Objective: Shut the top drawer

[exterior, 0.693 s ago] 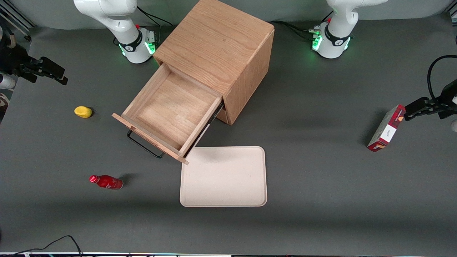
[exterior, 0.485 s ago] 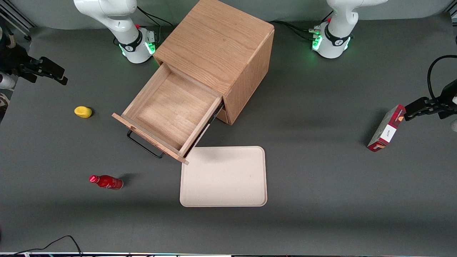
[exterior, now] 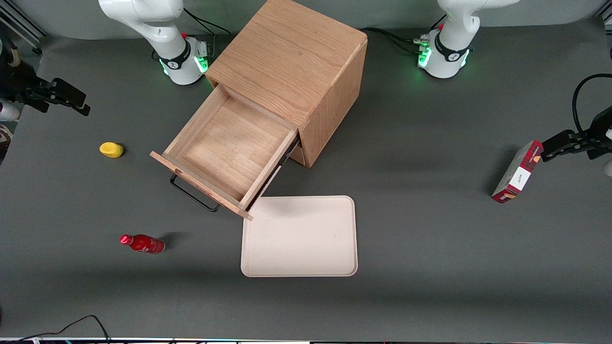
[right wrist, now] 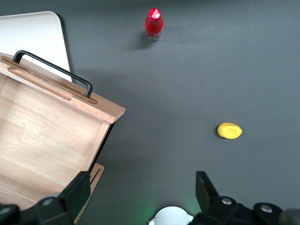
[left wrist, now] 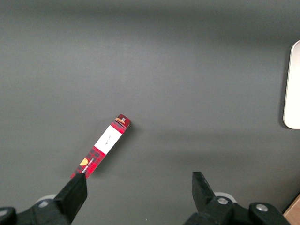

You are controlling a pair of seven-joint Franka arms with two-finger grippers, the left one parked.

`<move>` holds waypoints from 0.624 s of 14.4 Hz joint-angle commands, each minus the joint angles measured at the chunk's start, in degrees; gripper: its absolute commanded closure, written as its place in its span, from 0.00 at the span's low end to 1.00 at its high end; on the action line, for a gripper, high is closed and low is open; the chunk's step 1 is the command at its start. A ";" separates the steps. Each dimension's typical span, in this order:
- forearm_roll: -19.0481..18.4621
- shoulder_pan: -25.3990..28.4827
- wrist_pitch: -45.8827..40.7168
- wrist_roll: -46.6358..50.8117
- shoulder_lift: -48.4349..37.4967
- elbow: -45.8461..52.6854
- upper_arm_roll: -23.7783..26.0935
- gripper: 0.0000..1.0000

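Oak-coloured and shallow, the top drawer [exterior: 224, 149] stood pulled well out of the wooden cabinet [exterior: 291, 71], its box bare inside and its one black handle [exterior: 193, 195] on the front panel facing the front camera. One cabinet, one open drawer, one tray, one bottle, one yellow object and one carton were on the grey bench [exterior: 430, 229].

The gripper [exterior: 60, 95] hung at the working arm's end of the bench, well apart from the drawer and above bare surface. In the right wrist view the gripper [right wrist: 140, 197] had its two black fingers [right wrist: 75, 194] spread wide, with nothing between them.

The right wrist view showed the drawer's front panel edge-on, the handle [right wrist: 54, 70] as a bar standing off it, and a second wooden edge lower down under the drawer's side. The front view showed the whole cabinet top, which the wrist view did not. The left wrist and front views both showed the red carton [left wrist: 101, 146] from overhead, with a white label.

A cream tray [exterior: 300, 236] lay just beside the drawer's front corner, nearer the front camera. The red bottle [exterior: 142, 243] stood upright near the handle, and the yellow object [exterior: 111, 149] sat toward the working arm's end. The carton [exterior: 517, 172] stood toward the parked arm's end.
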 commanded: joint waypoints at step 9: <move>0.70 0.88 -1.11 -1.08 2.80 4.67 0.26 0.00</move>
